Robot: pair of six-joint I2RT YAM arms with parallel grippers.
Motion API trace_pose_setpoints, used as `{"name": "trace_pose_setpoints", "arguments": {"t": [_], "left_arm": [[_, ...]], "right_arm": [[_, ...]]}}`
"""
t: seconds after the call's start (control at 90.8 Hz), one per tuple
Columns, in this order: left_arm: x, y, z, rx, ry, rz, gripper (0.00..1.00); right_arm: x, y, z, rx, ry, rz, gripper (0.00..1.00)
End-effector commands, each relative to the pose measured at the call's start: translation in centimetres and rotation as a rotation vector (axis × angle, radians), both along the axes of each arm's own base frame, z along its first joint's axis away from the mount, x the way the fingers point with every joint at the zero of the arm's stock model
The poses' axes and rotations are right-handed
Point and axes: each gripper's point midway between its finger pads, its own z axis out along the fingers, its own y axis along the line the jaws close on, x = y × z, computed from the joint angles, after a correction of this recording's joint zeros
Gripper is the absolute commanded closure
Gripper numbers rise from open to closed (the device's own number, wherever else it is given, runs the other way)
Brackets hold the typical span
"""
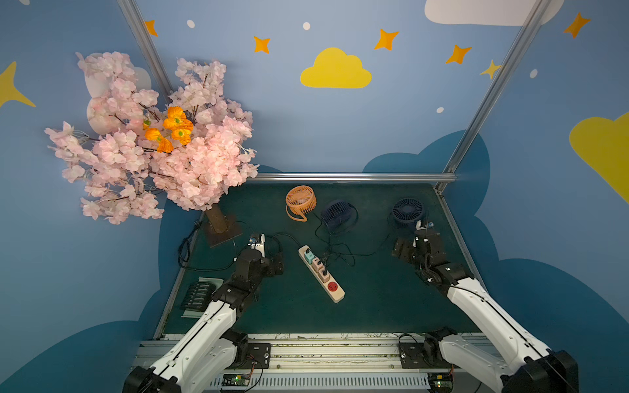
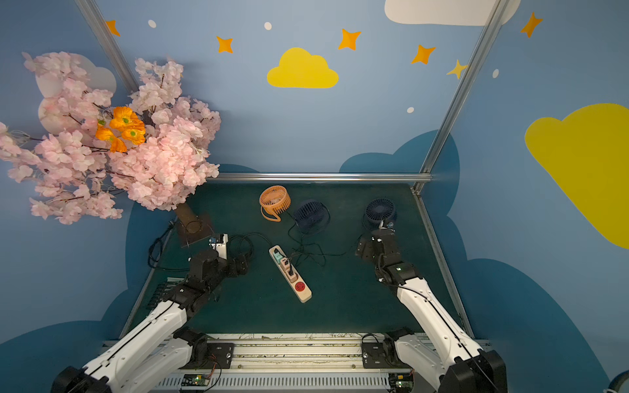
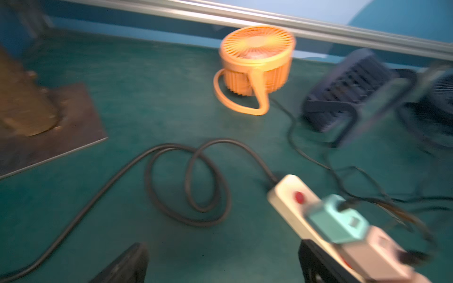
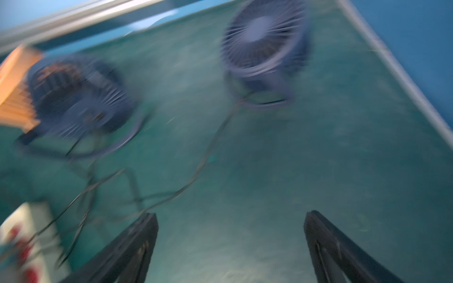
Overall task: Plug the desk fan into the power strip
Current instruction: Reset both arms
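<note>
The cream power strip (image 1: 337,295) lies slantwise mid-table, seen in both top views (image 2: 305,296). A teal adapter (image 1: 309,256) and two beige ones fill three sockets, and one red socket (image 1: 332,286) shows bare at the near end. An orange desk fan (image 1: 300,200) and two dark blue ones (image 1: 337,212) (image 1: 407,211) stand at the back. Thin cords run from the fans to the strip. My left gripper (image 3: 221,245) is open over bare mat left of the strip (image 3: 289,198). My right gripper (image 4: 231,213) is open and empty, right of the strip.
A pink blossom tree on a metal base (image 1: 221,228) fills the back left corner. The strip's thick black cord (image 3: 191,176) loops on the mat. A dark ridged object (image 1: 199,296) lies by the left edge. Aluminium rails (image 1: 340,177) border the table.
</note>
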Motion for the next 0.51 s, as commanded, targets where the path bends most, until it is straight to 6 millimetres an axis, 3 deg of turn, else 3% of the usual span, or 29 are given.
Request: {"name": "trace_pose_setpoints", "arguments": {"t": [0.0,0.132,0.242,0.341,0.43,0.496], "left_arm": [[1.9,4.3,1.4,0.055,-0.096,0.189,0.0],[3.0,7.8,1.7,0.122,-0.163,0.297,0.0],[3.9,9.0,0.8,0.203,-0.221,0.311,0.0],[5.6,7.4,-0.8,0.248,-0.221,0.179,0.0],[7.1,5.6,-0.6,0.234,-0.288,0.068,0.0],[7.9,3.9,-2.3,0.211,-0.261,-0.035,0.0]], "right_arm": [[0.6,-4.7,0.2,0.017,-0.068,-0.136,0.02],[0.4,-9.4,-0.3,-0.034,-0.106,-0.283,0.02],[0.1,-11.7,-1.5,-0.102,-0.105,-0.365,0.02],[0.5,-12.4,-2.6,-0.146,-0.135,-0.37,0.02],[1.1,-12.1,-3.6,-0.223,-0.142,-0.289,0.02],[1.5,-11.7,-4.2,-0.261,-0.146,-0.235,0.02]]}}
